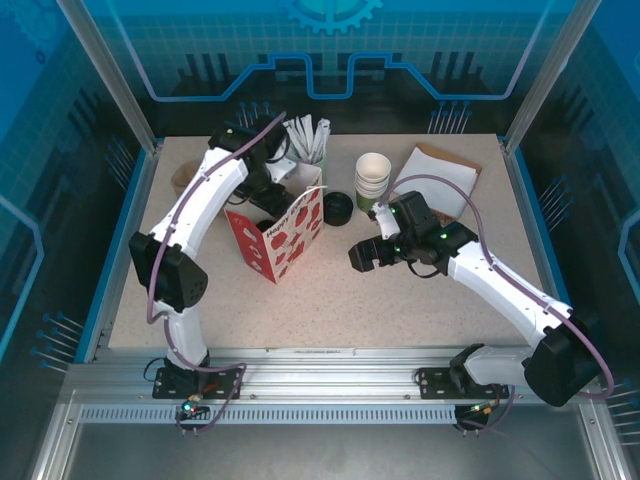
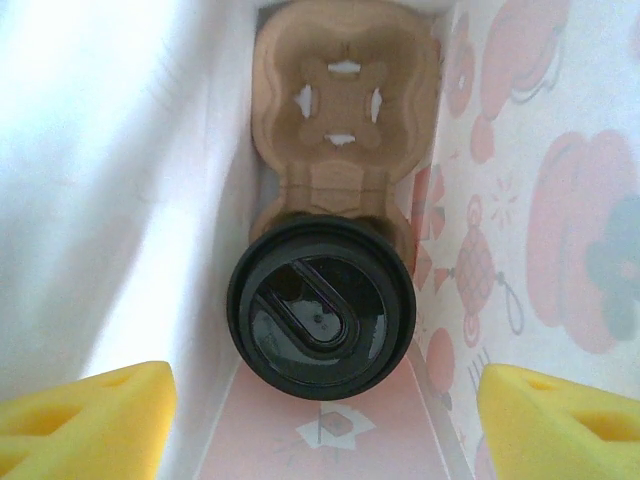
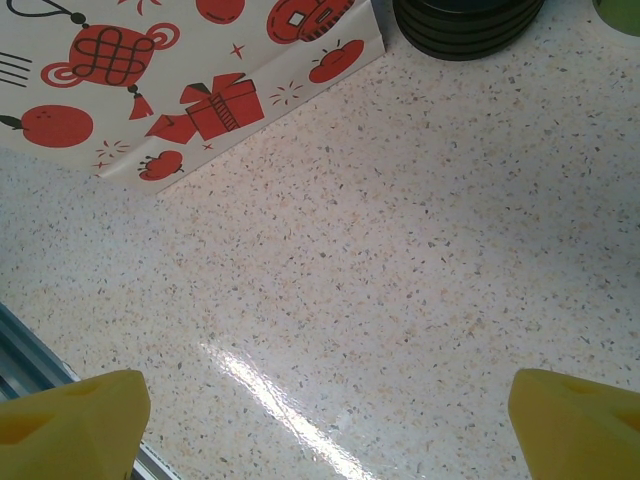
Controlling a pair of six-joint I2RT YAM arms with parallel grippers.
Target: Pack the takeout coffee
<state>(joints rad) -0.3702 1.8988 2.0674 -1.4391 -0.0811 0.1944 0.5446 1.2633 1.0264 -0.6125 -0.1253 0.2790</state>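
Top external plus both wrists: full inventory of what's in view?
Takeout coffee: 1, black lid up, inside the bag at the near end of the carrier
Cup carrier: 1, brown cardboard, on the bag's floor
Gift bag: 1, white with red prints, upright, table centre-left
Cup stack: 1 stack, green with white rims, behind and right of the bag
Cup of sticks: 1, pale green, white sticks, back centre
Lid stack: 1 stack, black, beside the bag's right end
Paper sheets: white over brown, back right
Table: 1, speckled beige
Left end effector: yellow pads, open, inside the bag above the coffee
Right end effector: yellow pads, open, over bare table right of the bag
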